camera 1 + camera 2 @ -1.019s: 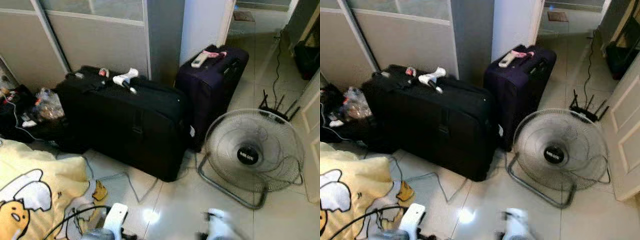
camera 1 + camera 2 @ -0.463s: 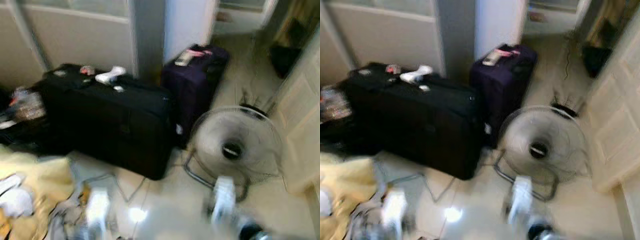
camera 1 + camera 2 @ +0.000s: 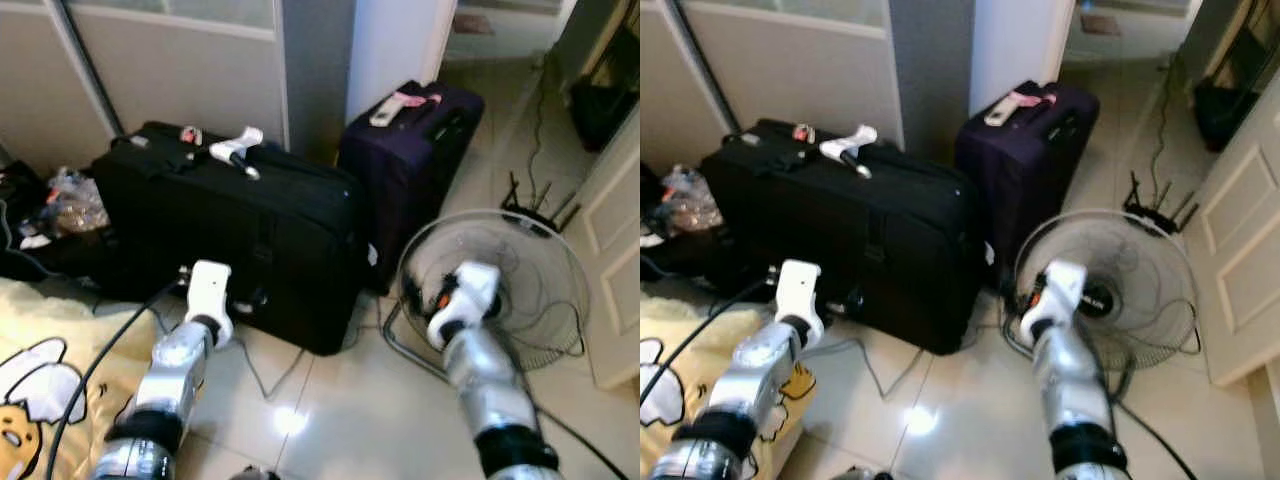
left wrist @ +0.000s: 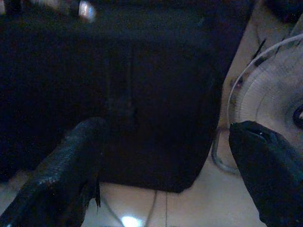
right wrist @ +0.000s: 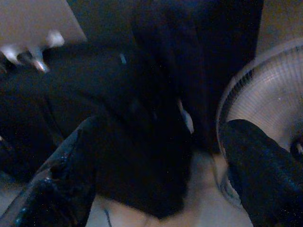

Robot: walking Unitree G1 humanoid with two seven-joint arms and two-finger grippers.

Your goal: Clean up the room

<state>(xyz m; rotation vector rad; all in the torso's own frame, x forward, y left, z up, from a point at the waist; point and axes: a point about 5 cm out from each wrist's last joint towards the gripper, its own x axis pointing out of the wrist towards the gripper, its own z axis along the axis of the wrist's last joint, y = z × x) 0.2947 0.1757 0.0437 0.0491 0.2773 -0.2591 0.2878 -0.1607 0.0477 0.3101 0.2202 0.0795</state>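
Both arms have come up: the left gripper (image 4: pixel 165 165) and right gripper (image 5: pixel 156 165) are wide open, holding nothing. They face the black suitcase (image 3: pixel 230 225) on the floor (image 3: pixel 340 420), against the wall beside the fan (image 3: pixel 500 290). It looks big, heavy and stiff, so grab its side handle.

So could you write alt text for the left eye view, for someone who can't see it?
Two silver robot arms reach forward over a tiled floor toward a large black suitcase, with a purple suitcase behind it and a floor fan to the right. A yellow cartoon blanket lies at lower left.
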